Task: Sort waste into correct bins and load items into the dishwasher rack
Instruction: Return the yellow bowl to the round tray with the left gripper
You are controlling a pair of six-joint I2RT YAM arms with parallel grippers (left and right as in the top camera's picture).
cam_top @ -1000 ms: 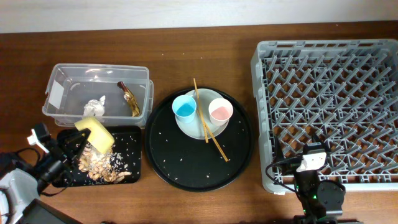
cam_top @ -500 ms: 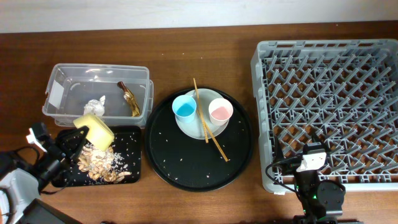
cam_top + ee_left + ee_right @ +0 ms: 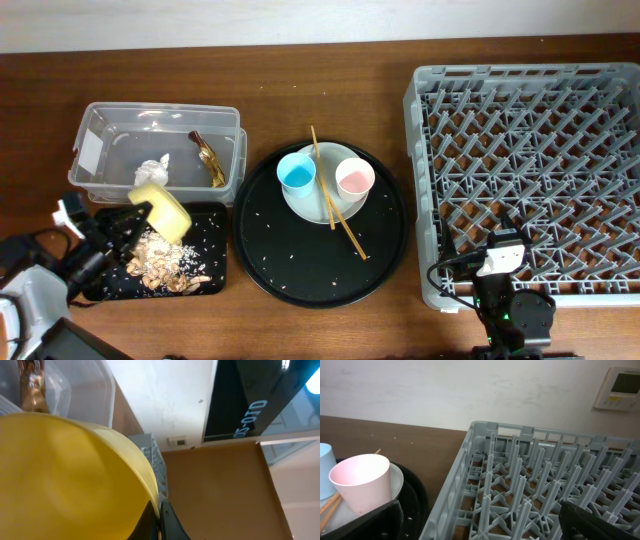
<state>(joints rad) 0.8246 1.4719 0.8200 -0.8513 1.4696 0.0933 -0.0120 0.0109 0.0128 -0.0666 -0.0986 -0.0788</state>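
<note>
Yellow bowl [image 3: 160,208] pinched by left end effector [image 3: 138,216] (tub label [image 3: 88,152] unreadable); right end effector [image 3: 479,512] spread

even bright light, blurred yellow bowl [image 3: 65,480] close-up

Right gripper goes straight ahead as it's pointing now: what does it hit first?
Likely the rack: the right gripper, jaws open, points at its near wall and pegs. The pink cup sits off to the left of that line.
</note>
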